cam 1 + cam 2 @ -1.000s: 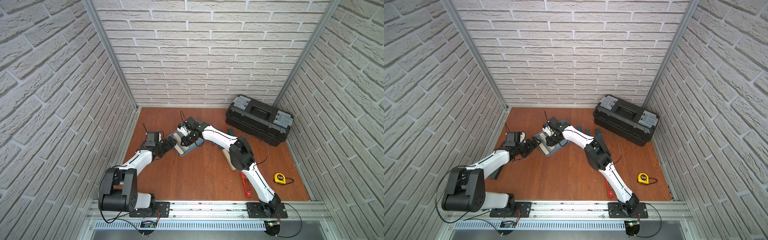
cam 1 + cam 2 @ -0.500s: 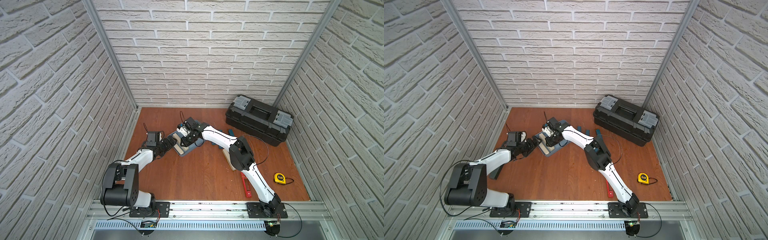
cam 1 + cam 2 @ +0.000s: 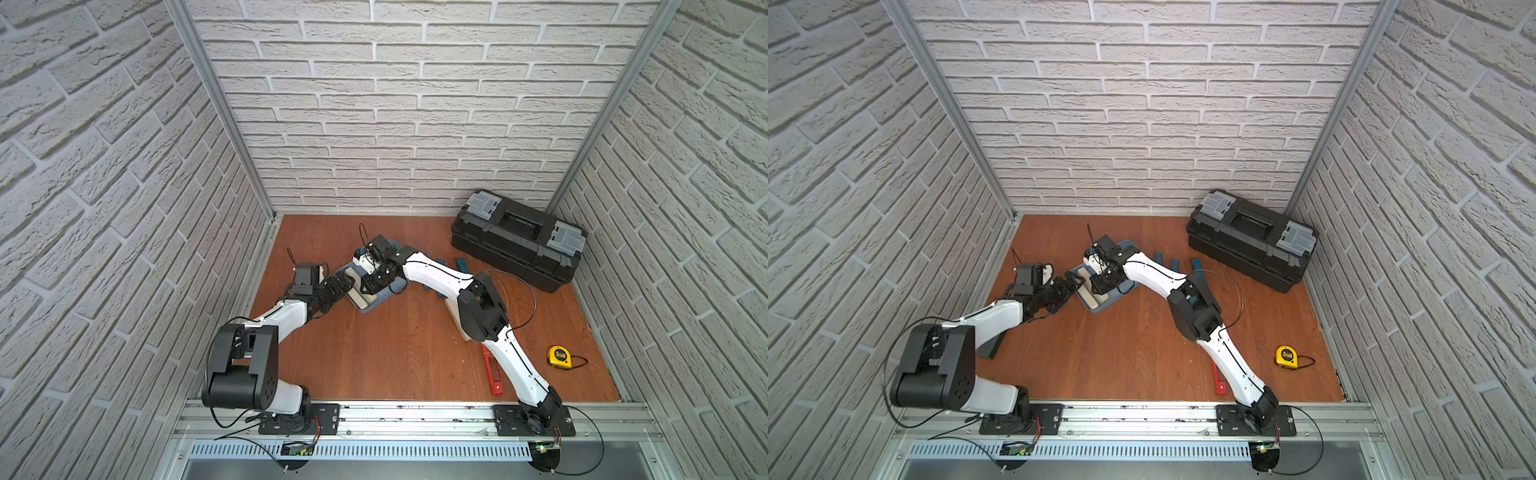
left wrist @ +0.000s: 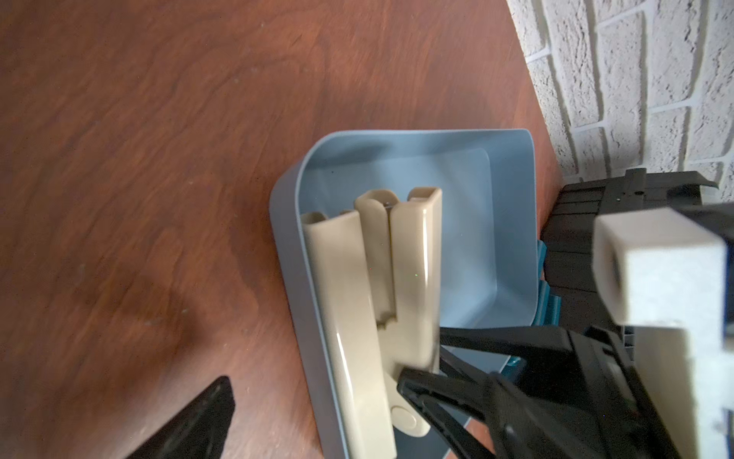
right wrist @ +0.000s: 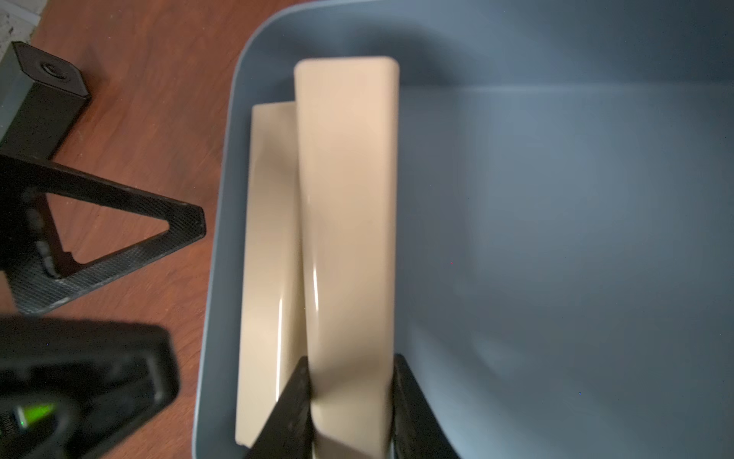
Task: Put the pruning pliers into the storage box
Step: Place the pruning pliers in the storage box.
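Pruning pliers [image 4: 369, 298], beige and two-handled, are held inside the storage box [image 4: 516, 206]. The wooden floor [image 3: 395, 353] is closed on three sides by brick-patterned walls [image 3: 415, 124], and a wide bare stretch of it is seen between the two arms. A black toolbox [image 3: 519, 245] is set in the far right corner, well apart from the box. The box is laid diagonally at mid floor, and the half of it beside the pliers is bare blue bottom.

The pliers' long axis is run along the side wall nearest the left gripper [image 3: 343, 284]. One handle is laid against that wall. The free handle ends are pointed away from the right gripper [image 5: 349, 363], short of an end wall. The other handle is clamped between the right gripper's jaws, near the pivot. The left gripper's jaws are spread wide on nothing, just outside that wall.
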`<state>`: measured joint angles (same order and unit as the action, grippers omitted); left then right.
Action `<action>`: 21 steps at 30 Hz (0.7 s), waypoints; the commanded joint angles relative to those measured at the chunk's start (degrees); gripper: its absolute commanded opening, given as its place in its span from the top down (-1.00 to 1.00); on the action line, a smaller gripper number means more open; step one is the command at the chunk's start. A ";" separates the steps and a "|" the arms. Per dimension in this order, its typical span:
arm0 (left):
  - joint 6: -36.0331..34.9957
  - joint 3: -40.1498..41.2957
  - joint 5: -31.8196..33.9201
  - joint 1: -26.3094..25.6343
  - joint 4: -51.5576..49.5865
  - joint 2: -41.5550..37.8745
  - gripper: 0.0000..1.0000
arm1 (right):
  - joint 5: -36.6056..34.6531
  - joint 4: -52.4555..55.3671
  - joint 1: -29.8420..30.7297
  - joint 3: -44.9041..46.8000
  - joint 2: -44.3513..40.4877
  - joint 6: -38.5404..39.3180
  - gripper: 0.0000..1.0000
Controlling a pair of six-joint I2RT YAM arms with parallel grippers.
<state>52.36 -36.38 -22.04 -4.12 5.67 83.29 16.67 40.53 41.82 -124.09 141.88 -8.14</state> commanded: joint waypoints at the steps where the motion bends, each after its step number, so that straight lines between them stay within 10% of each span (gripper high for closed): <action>1: 0.97 1.52 -1.81 0.51 5.86 1.34 -0.96 | 0.99 -0.44 0.54 -1.59 0.41 0.70 0.71; 21: 4.38 3.20 -4.76 0.30 16.91 5.23 -0.96 | 2.47 -0.44 0.77 -1.59 -0.85 1.79 0.43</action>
<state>55.99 -33.98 -25.54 -4.12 17.61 87.66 17.63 40.53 41.87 -124.31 142.19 -7.68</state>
